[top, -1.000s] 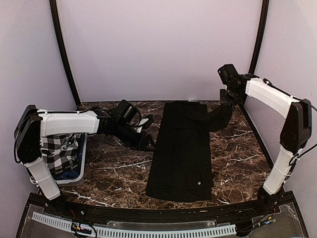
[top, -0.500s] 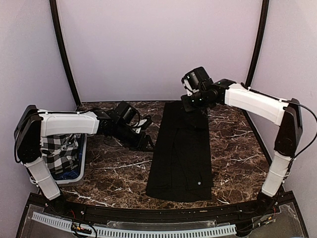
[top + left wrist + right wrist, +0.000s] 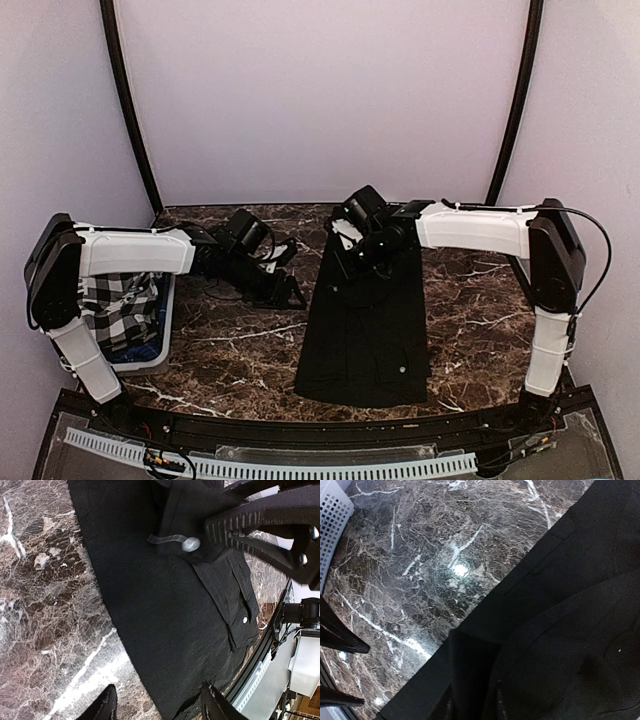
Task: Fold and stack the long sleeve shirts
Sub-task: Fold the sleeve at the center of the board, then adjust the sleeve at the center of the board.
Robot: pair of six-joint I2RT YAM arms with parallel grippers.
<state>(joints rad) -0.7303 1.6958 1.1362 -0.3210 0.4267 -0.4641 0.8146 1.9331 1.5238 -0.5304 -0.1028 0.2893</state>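
Under the right jaws lies the black shirt (image 3: 365, 320).

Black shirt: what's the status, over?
Left gripper open, empty, beside black shirt. Right gripper low over it, grip unclear. Shirt folded into long strip. Nothing blocking.

Light: bright, even, soft, from above;
Glare: white hotspot on the marble table (image 3: 460, 570) in the right wrist view; paler streak in the left wrist view;
Black shirt (image 3: 365, 310): dark, folds barely readable
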